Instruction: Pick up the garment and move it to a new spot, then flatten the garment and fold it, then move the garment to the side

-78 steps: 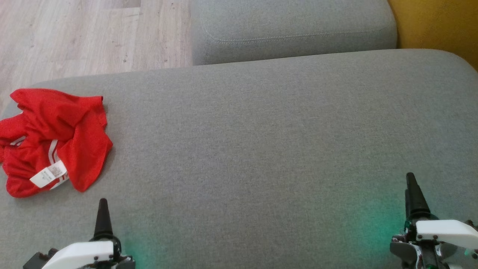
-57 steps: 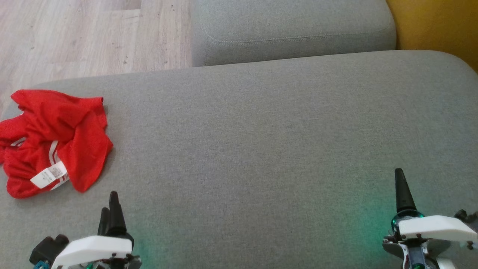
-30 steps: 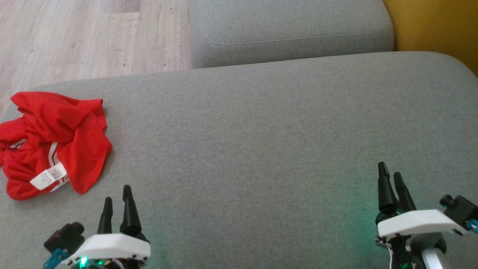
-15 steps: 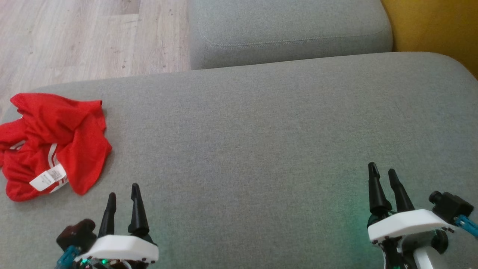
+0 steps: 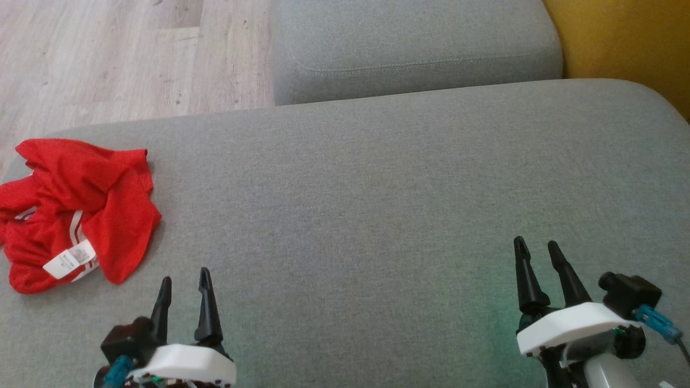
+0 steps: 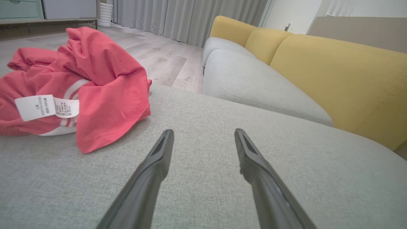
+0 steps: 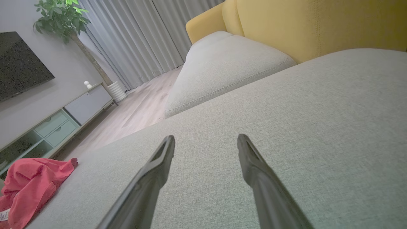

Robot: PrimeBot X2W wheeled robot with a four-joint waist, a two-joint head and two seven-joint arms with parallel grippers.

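- Two grippers stood at the bottom of the head view, over the grey seat cushion point(image 5: 377, 188). The left gripper point(image 5: 185, 276) had its two dark fingers parted by a moderate gap, with nothing between them. The right gripper point(image 5: 536, 242), well apart from it, was parted about as much and also held nothing. The red garment point(image 5: 81, 210) lay crumpled at the cushion's left end, close to the edge, with its white stripes and white label point(image 5: 69, 258) facing up. It lay up and to the left of the left gripper and did not touch it.
- Left wrist view: the left gripper point(image 6: 203, 131) was spread, and only bare cushion point(image 6: 318, 165) showed in the gap. The garment point(image 6: 105, 82) lay heaped to the upper left, its nearest fold near the left fingertip but clear of it, and the label point(image 6: 47, 107) rested on the heap. Whether the fingertips touched the cushion could not be told.
- Right wrist view: the right gripper point(image 7: 206, 137) was spread over bare cushion point(image 7: 302, 111) and gripped nothing. The garment point(image 7: 28, 181) lay far off at the lower left, well away from these fingers.
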